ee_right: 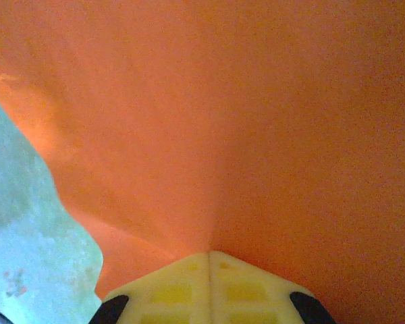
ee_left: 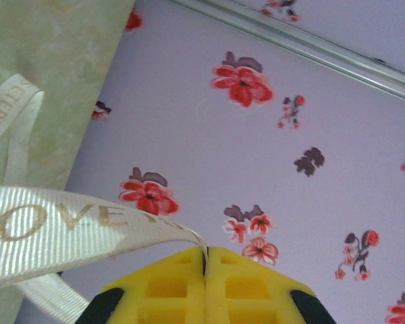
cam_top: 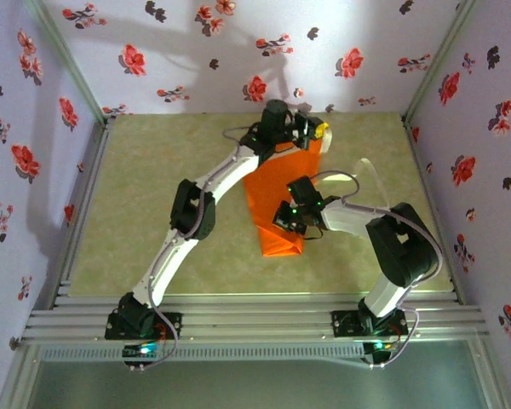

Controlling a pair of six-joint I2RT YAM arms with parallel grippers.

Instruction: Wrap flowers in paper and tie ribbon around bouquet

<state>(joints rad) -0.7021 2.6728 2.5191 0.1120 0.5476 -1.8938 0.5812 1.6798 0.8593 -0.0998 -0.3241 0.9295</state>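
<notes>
Left gripper (ee_left: 205, 252): jaws are pressed together, with the ribbon (ee_left: 61, 226) pinched at its end between them. Gold lettering is seen on the strip. In the top view this gripper is held at the far centre, over the wide end of the paper (cam_top: 277, 192). The paper is rolled into a cone and laid on the tabletop (cam_top: 153, 187) at centre, narrow tip near. A pale ribbon loop is seen just right of it. Right gripper (ee_right: 209, 255): jaws are closed on a fold of the paper.
</notes>
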